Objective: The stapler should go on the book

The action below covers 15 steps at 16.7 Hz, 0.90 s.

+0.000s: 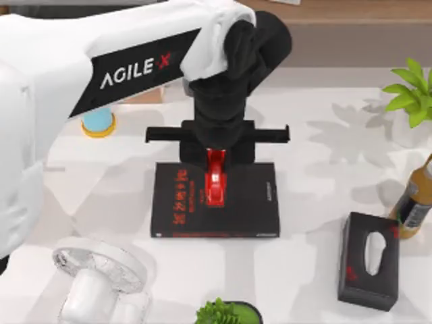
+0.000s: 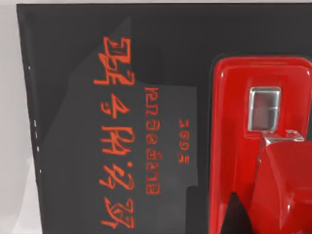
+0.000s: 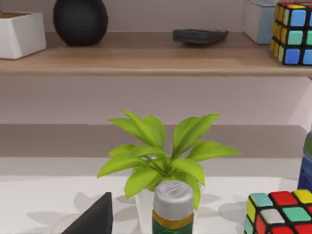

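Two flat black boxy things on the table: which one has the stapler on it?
The book, mid-table with red lettering, carries the red stapler beneath the left gripper. The tissue box, at the table's right, has a white oval opening and nothing on it.

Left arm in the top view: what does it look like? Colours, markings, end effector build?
Left arm: glossy white shell with a black panel lettered AGILE in white, followed by a red X. The wrist section is black, ending in a wide black crossbar. The left end effector below it is black too. No cables are visible.
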Motion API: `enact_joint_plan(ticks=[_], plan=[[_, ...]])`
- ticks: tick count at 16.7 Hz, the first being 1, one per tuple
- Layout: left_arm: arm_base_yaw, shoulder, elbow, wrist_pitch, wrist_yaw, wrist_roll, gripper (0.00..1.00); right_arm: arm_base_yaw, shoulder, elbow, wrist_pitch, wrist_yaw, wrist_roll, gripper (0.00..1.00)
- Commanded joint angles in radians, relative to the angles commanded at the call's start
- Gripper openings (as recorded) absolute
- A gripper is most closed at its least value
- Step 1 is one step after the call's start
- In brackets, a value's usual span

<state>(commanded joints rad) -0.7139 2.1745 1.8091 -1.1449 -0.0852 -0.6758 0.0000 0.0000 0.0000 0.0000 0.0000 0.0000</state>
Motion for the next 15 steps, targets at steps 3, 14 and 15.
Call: enact_joint_plan(ticks=[3, 14, 15], plan=[[0.003, -0.003, 0.000, 0.001, 0.002, 0.002, 0.00, 0.000, 0.000, 0.000, 0.000, 0.000, 0.000, 1.00], [0.006, 0.027, -0.076, 0.104, 0.001, 0.006, 0.00, 0.000, 0.000, 0.000, 0.000, 0.000, 0.000, 1.00], [0.006, 0.027, -0.076, 0.104, 0.001, 0.006, 0.00, 0.000, 0.000, 0.000, 0.000, 0.000, 0.000, 1.00]])
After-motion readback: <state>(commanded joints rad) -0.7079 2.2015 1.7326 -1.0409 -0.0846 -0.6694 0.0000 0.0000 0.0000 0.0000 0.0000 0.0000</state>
